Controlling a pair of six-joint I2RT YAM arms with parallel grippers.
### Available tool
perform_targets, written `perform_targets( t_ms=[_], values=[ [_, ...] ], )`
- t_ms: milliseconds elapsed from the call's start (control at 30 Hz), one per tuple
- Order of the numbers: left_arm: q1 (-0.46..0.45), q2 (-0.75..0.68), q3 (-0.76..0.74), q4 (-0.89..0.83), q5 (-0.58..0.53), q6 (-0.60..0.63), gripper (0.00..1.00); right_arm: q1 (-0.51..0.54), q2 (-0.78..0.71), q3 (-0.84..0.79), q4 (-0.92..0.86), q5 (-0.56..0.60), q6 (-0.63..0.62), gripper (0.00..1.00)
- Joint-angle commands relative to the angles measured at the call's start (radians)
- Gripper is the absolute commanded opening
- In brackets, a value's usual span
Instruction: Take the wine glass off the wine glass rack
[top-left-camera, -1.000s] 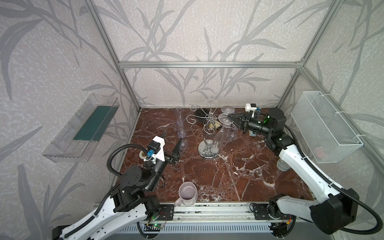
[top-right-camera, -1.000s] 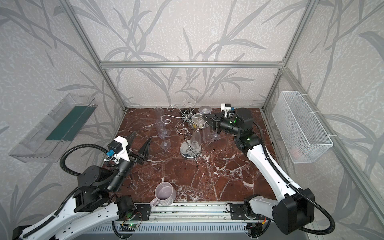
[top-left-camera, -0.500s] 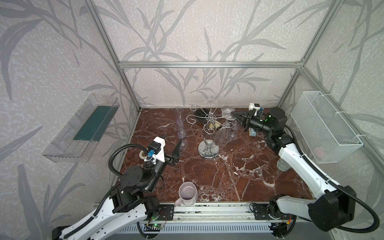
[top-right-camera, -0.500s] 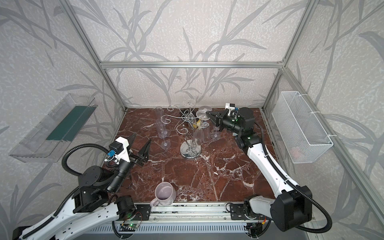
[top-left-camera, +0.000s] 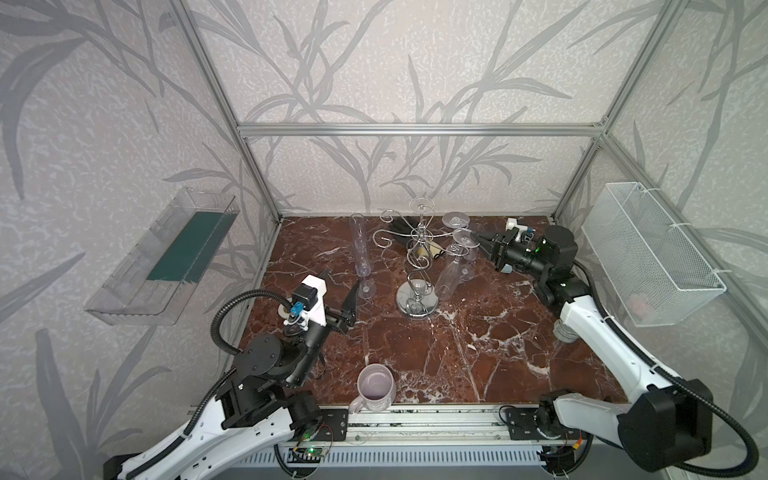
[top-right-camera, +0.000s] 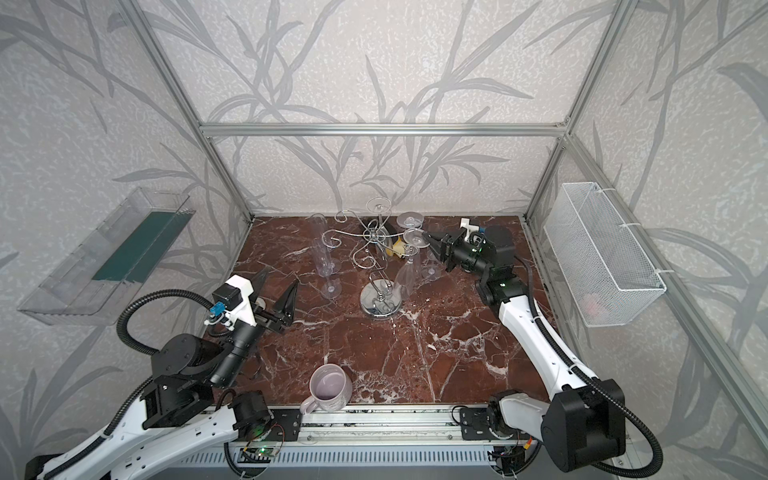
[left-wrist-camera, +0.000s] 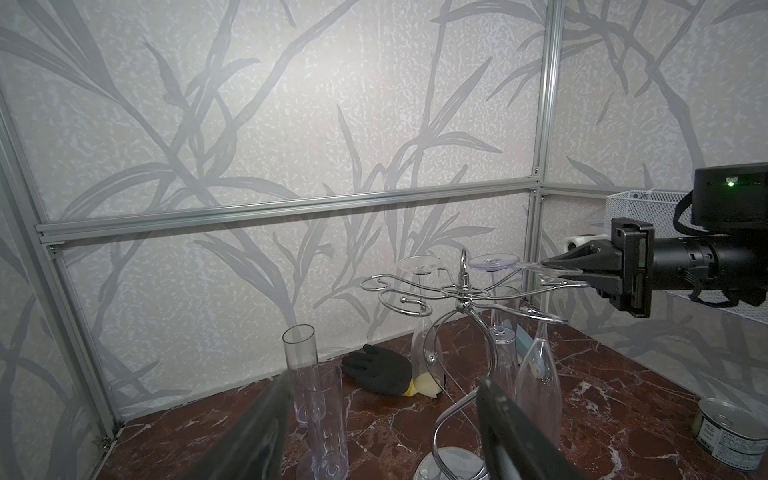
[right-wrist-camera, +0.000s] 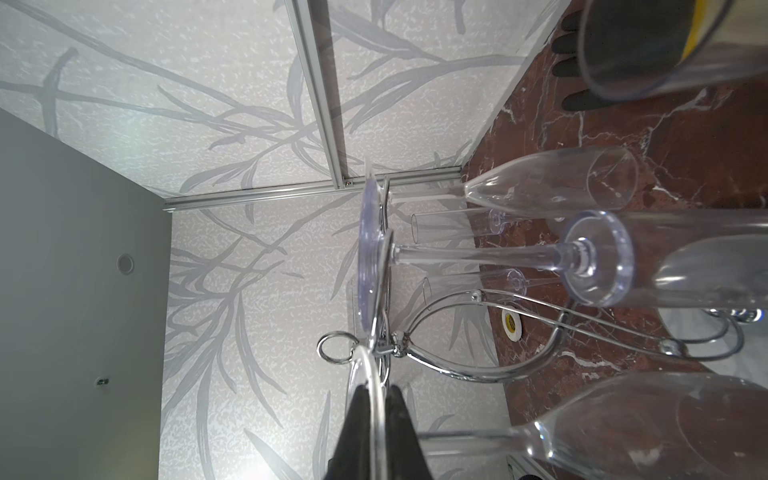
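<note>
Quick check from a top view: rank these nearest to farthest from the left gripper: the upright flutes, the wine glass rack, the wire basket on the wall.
1. upright flutes: just ahead of the left gripper, on the table's left half.
2. wine glass rack: mid-table, beyond the flutes.
3. wire basket: hung on the right-hand wall, clearly farthest.

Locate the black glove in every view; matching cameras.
In a top view: black glove at the back, behind the wine glass rack.
In a top view: glove behind the rack arms, at the back.
Left wrist: glove lying beyond the rack.
Right wrist: only the glove's fingers, beyond the rack.
Shared landmark: the rack.
</note>
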Motion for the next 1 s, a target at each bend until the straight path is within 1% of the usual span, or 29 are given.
perform_targets(
  t_ms=[0,67,167,367,500,567,633,700,800,900,967],
  values=[
    [0.003,-0.005,0.004,-0.001,-0.013,-0.015,0.72,-0.031,-0.067,-0.024,0.034,-0.001,0.005,0.00],
    [0.003,-0.004,0.002,0.003,-0.016,-0.010,0.72,-0.055,-0.093,-0.024,-0.029,-0.007,-0.050,0.00],
    [0.004,-0.003,0.004,0.006,-0.018,-0.004,0.72,-0.088,-0.139,0.000,-0.212,0.001,-0.194,0.00],
    [0.003,-0.002,0.009,0.007,-0.026,0.003,0.72,-0.156,-0.200,0.010,-0.362,0.008,-0.338,0.00],
    [0.004,-0.001,0.005,0.014,-0.029,0.004,0.72,-0.172,-0.211,0.050,-0.466,0.051,-0.463,0.00],
    [0.003,0.001,0.007,0.017,-0.029,0.009,0.72,-0.173,-0.216,0.083,-0.528,0.096,-0.563,0.00],
    [0.003,0.001,0.010,0.020,-0.028,0.013,0.72,-0.172,-0.229,0.123,-0.590,0.152,-0.726,0.00],
    [0.003,0.002,0.011,0.026,-0.026,0.020,0.72,-0.168,-0.256,0.132,-0.606,0.207,-0.867,0.00],
    [0.003,0.009,0.016,0.037,-0.021,0.031,0.72,-0.159,-0.319,0.112,-0.590,0.263,-1.061,0.00],
    [0.004,0.020,0.025,0.044,-0.004,0.034,0.72,-0.133,-0.387,0.081,-0.551,0.289,-1.245,0.00],
    [0.003,0.044,0.029,0.056,0.011,0.035,0.72,-0.102,-0.432,0.047,-0.509,0.285,-1.403,0.00]
  ],
)
